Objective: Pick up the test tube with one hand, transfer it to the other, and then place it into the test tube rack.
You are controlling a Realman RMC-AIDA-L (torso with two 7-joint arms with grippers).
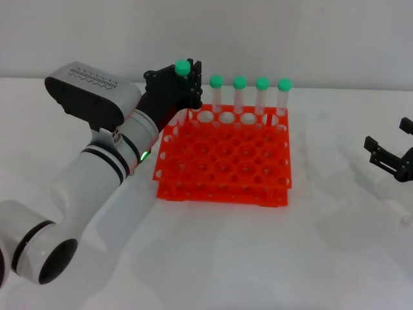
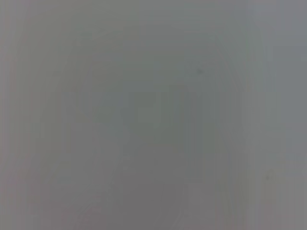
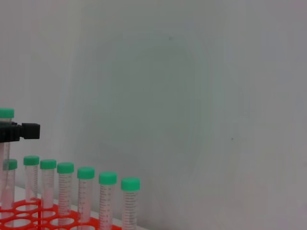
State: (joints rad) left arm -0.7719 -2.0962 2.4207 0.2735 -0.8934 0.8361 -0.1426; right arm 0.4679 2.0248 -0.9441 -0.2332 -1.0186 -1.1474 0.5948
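- White banded arm at lower left carries the left pincer (image 1: 187,81), clenched on the test tube (image 1: 182,67) at upper centre-left.
- Lower it straight into the test tube rack (image 1: 222,171), avoiding neighbouring tubes (image 1: 249,97).
- Right pincer (image 1: 390,158) idles released at right.

One rack (image 1: 222,158), eight green-capped tubes (image 3: 64,191) counting the one held (image 1: 182,67), and two grippers (image 1: 187,87).

Lab (tube rack (image 1: 222,158), white bench (image 1: 258,258))
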